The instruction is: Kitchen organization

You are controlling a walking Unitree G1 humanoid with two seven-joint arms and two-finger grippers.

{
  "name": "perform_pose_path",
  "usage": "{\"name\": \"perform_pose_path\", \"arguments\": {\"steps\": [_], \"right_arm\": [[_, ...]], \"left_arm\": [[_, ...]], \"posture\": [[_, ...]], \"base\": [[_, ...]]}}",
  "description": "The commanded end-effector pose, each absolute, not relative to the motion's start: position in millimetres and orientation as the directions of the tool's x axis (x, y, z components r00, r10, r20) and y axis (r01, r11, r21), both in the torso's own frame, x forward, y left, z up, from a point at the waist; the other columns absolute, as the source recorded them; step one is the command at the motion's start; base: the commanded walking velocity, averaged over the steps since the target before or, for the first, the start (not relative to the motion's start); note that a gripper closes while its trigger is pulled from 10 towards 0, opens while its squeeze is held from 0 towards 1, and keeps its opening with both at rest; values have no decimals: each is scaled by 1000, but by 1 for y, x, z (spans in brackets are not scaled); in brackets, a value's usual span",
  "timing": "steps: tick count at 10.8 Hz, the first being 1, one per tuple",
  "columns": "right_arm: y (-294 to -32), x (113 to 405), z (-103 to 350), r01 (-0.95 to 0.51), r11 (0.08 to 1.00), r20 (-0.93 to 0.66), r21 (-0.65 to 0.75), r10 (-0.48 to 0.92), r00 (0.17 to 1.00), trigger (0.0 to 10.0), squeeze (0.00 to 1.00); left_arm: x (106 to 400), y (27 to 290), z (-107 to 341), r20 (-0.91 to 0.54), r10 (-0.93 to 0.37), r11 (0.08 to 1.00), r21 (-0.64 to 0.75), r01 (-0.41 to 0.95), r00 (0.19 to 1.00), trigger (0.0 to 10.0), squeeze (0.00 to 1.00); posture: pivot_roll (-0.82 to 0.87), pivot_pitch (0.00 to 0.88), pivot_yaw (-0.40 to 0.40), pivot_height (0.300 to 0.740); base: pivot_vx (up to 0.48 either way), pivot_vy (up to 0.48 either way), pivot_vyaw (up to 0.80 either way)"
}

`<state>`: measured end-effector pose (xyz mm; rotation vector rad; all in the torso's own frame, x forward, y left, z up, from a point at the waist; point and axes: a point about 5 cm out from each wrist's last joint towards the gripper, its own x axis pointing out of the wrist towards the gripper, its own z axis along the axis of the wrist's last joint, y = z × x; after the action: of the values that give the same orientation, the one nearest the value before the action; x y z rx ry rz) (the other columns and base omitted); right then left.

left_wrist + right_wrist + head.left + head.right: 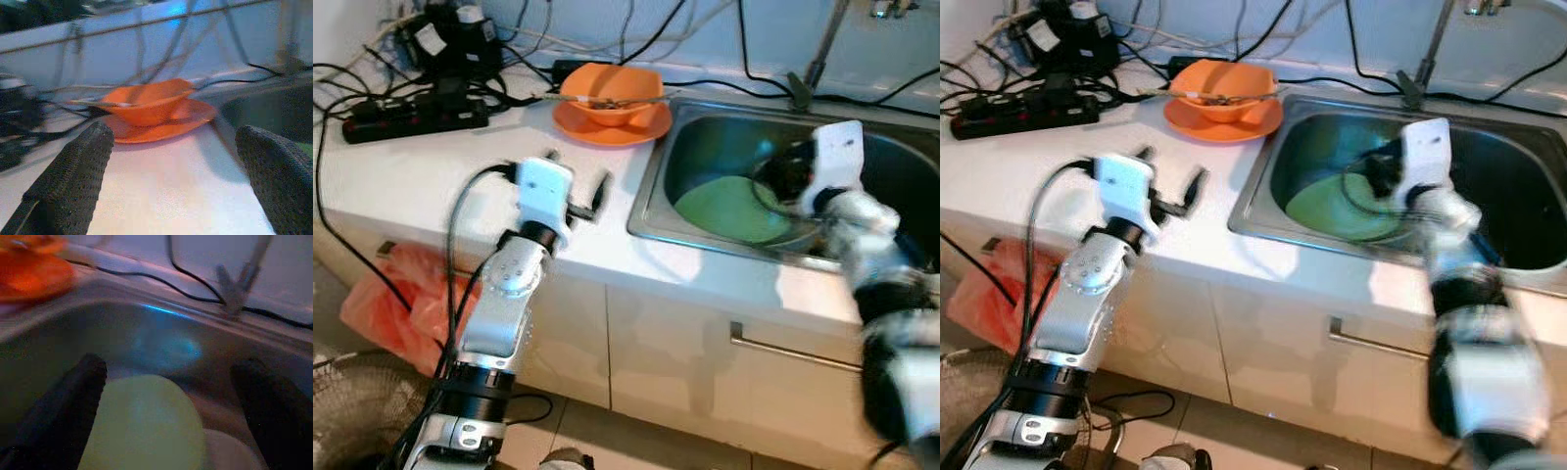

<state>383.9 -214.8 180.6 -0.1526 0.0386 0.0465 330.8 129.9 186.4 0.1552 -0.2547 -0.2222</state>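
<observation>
orange bowl (146, 100) before released left end effector (176, 181), right end effector (176, 406) released over green plate (142, 423)

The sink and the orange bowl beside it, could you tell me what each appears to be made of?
Sink: likely stainless steel, a brushed grey basin with soft highlights on its walls and rim. Orange bowl: probably plastic, uniform bright colour with a dull, slightly glossy sheen; glazed ceramic cannot be ruled out. It sits on a matching orange plate.
</observation>
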Motion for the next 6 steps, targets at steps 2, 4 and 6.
{"name": "perform_pose_path", "arguments": {"steps": [2,4,6], "right_arm": [[-203,375,188,-63,992,68,-105,70,995,10000,0],[-182,360,185,-105,988,135,-113,120,984,10000,0],[-170,344,179,-112,987,165,-116,130,978,10000,0]], "left_arm": [[330,134,193,294,-193,966,227,128,936,10000,945],[330,139,191,280,-159,959,273,80,947,10000,949],[323,129,187,272,-175,959,265,101,946,10000,945]], "posture": [[166,0,40,740],[146,0,52,740],[156,0,58,740]], "base": [[0,0,0],[0,0,0],[0,0,0]]}}
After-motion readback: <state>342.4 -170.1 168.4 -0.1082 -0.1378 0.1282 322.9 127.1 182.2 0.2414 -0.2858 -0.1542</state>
